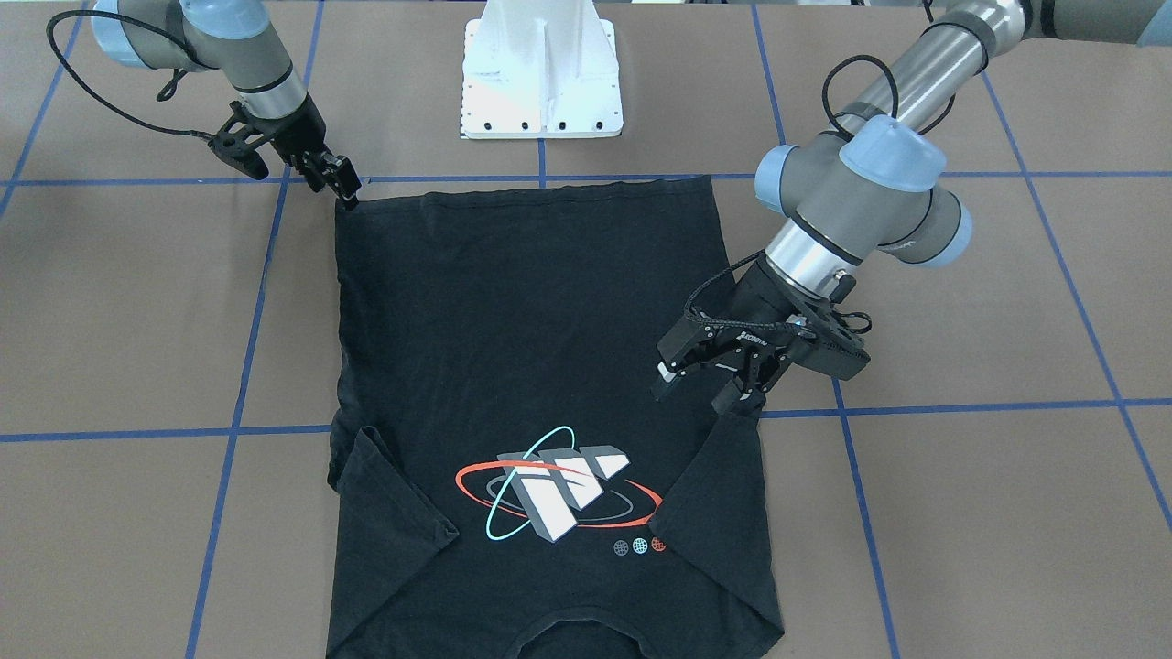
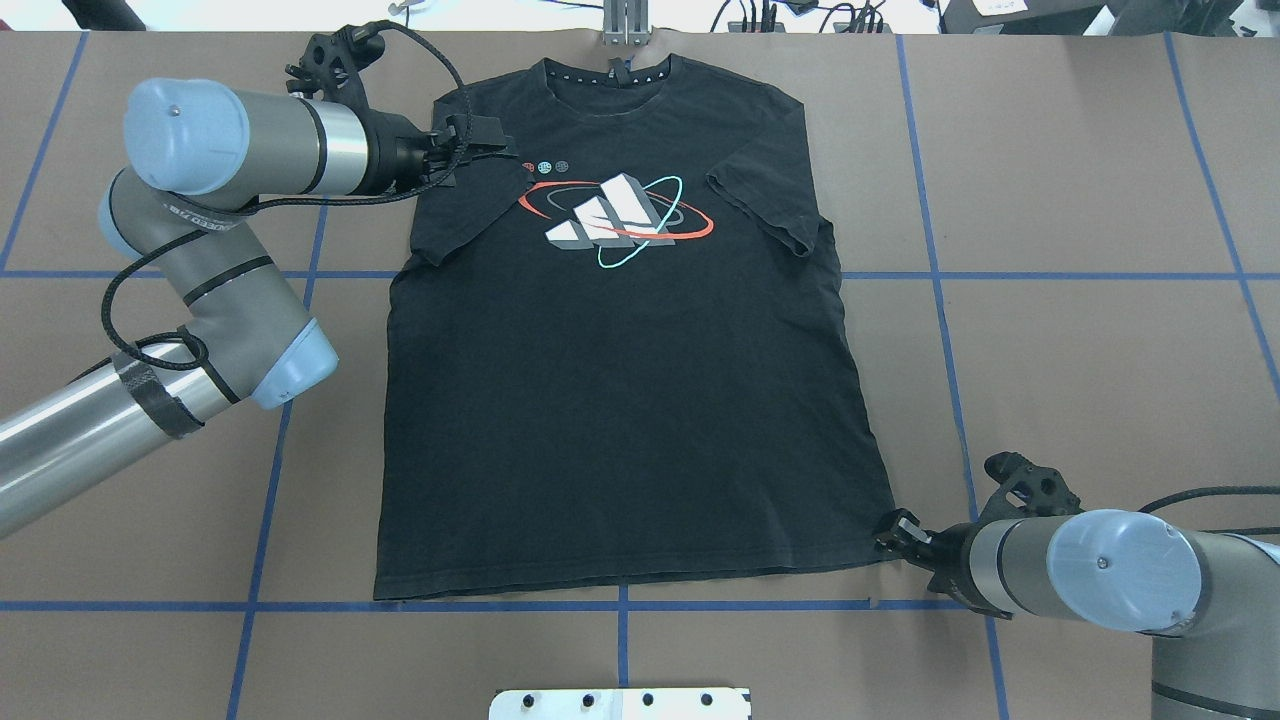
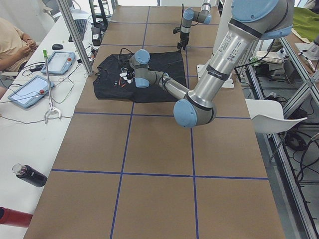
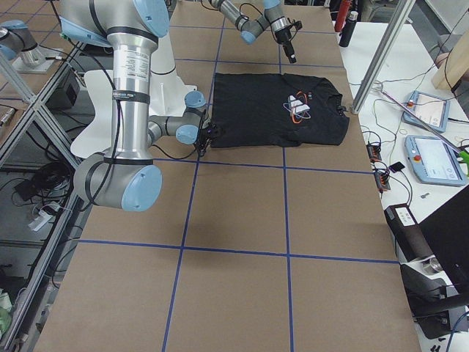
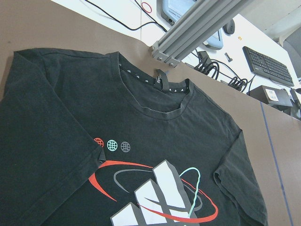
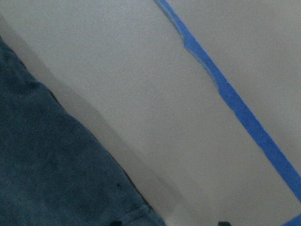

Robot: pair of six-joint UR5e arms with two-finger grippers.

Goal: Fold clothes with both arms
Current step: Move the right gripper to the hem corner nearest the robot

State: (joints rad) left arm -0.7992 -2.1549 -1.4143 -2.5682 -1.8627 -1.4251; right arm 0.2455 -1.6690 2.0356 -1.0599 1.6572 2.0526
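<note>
The black T-shirt [image 2: 620, 400] lies flat and face up on the brown table, logo [image 2: 615, 215] toward the far edge, both sleeves folded inward onto the chest. My left gripper [image 1: 700, 392] hovers open well above the folded sleeve [image 1: 723, 513] on its side, with nothing between its fingers. In the overhead view the left gripper [image 2: 495, 150] sits near the collar end. My right gripper [image 1: 348, 190] is down at the hem corner [image 2: 880, 525] nearest the robot. In the right wrist view the shirt's edge [image 6: 47, 165] lies by two fingertips that stand wide apart.
The white base mount [image 1: 542, 73] stands at the robot's edge of the table. Blue tape lines [image 2: 940, 300] grid the brown surface. An aluminium post [image 5: 197, 28] rises just beyond the collar. Tablets [image 3: 30, 89], cables and a person's arm [image 3: 15, 45] are at the side table.
</note>
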